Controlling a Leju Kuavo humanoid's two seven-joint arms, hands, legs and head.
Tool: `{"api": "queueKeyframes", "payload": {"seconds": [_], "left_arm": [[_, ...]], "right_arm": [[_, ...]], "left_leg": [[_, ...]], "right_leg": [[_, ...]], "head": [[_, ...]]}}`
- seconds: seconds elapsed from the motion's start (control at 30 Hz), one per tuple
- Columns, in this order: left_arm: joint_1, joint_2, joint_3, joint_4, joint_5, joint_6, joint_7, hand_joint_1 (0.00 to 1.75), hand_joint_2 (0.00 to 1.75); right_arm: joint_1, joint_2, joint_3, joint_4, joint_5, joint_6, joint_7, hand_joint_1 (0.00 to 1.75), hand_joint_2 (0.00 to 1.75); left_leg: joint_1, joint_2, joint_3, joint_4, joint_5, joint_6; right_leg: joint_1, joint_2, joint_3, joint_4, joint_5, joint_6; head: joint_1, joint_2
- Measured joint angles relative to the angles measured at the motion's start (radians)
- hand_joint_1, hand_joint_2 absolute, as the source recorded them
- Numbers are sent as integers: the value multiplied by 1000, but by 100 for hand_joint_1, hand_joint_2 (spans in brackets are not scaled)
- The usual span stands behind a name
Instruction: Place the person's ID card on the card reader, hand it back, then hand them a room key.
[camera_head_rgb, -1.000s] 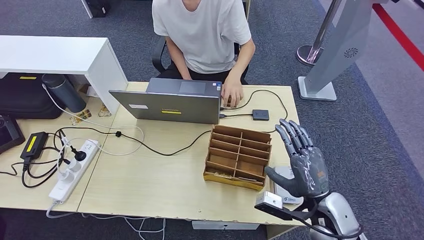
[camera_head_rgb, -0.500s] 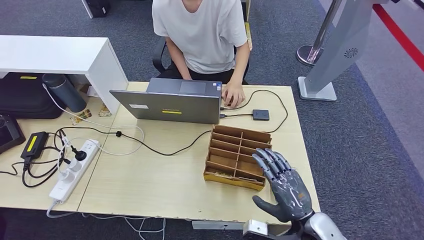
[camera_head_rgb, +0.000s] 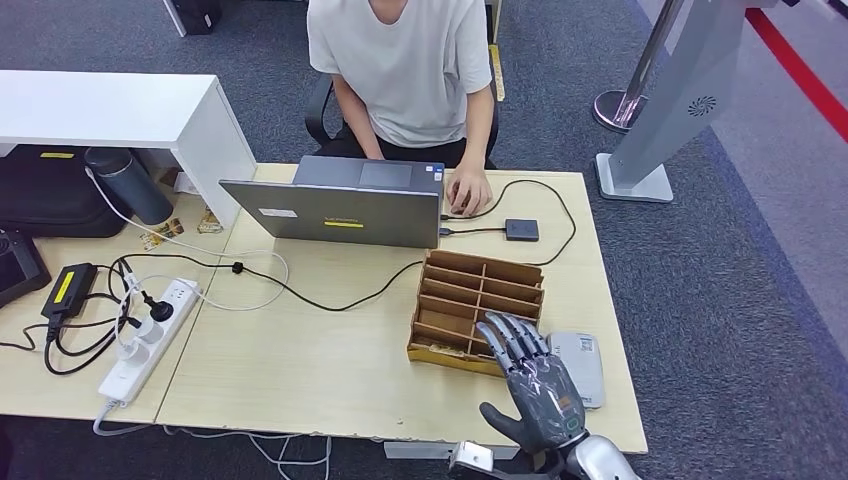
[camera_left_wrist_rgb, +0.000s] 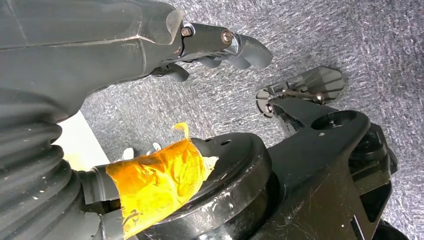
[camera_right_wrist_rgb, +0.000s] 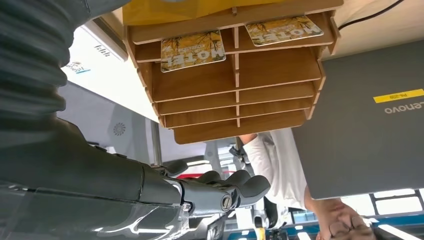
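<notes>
My right hand (camera_head_rgb: 530, 388) hovers open with its fingers spread at the near right corner of the wooden card organizer (camera_head_rgb: 478, 300), holding nothing. Beside it on the desk lies the flat grey-white card reader (camera_head_rgb: 582, 366). In the right wrist view, my right hand (camera_right_wrist_rgb: 165, 192) is higher than the organizer (camera_right_wrist_rgb: 235, 95). Two yellow hotel key cards (camera_right_wrist_rgb: 193, 50) (camera_right_wrist_rgb: 285, 29) sit in its nearest slots. The person (camera_head_rgb: 405, 60) sits across the desk with a hand (camera_head_rgb: 466, 190) at the laptop (camera_head_rgb: 335, 210). My left hand (camera_left_wrist_rgb: 150, 40) hangs empty over the carpet.
A small black box (camera_head_rgb: 521, 229) on a cable lies beyond the organizer. A power strip (camera_head_rgb: 150, 335), an adapter (camera_head_rgb: 66, 288) and loose cables cover the left of the desk. A dark bottle (camera_head_rgb: 125, 185) stands by a white shelf (camera_head_rgb: 110, 105).
My right hand has drawn back toward the near desk edge and leftward, from over the card reader to the organizer's near corner. The reader now lies uncovered.
</notes>
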Motion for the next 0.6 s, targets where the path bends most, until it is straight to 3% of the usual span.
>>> {"api": "queueKeyframes", "payload": {"seconds": [0.33, 0.6], "left_arm": [[-3, 0, 0, 0, -2, -1, 13, 0, 175], [-9, 0, 0, 0, -3, -2, 18, 0, 175]], "right_arm": [[-17, 50, 8, 82, 89, -110, 72, 0, 175], [-29, 76, 8, 144, 106, -126, 90, 0, 175]], "left_leg": [[0, 0, 0, 0, 0, 0], [0, 0, 0, 0, 0, 0]], "right_leg": [[0, 0, 0, 0, 0, 0], [0, 0, 0, 0, 0, 0]], "head": [[0, 0], [0, 0]]}}
